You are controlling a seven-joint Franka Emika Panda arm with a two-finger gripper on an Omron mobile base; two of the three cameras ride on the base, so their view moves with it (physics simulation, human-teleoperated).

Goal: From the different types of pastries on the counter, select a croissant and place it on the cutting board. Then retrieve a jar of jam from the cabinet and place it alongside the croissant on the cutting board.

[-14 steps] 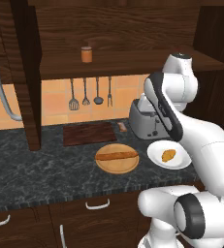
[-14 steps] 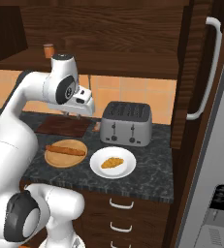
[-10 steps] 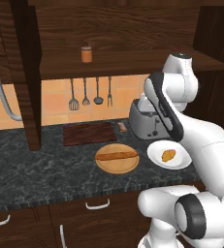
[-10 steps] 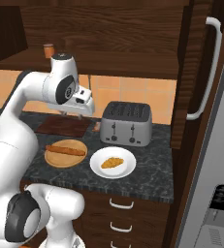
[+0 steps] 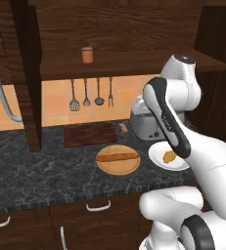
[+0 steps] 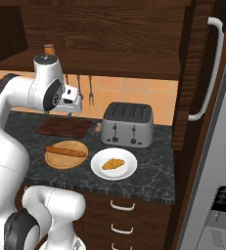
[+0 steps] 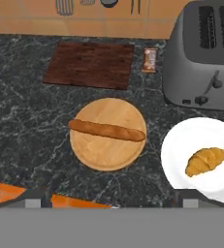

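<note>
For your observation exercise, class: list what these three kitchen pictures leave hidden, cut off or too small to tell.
- Fingers: in the hand view only dim tips above the grey band; open or shut unclear.
- Grey metal toaster: partly behind the white arm in the left base view; cut by the frame's edge in the hand view.
- Small brown packet-like piece beside the dark brown wooden cutting board: too small to identify.

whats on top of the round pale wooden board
A long thin brown loaf-like stick lies across the round pale wooden board, alone. The strip of board directly beneath the stick is covered.
</note>
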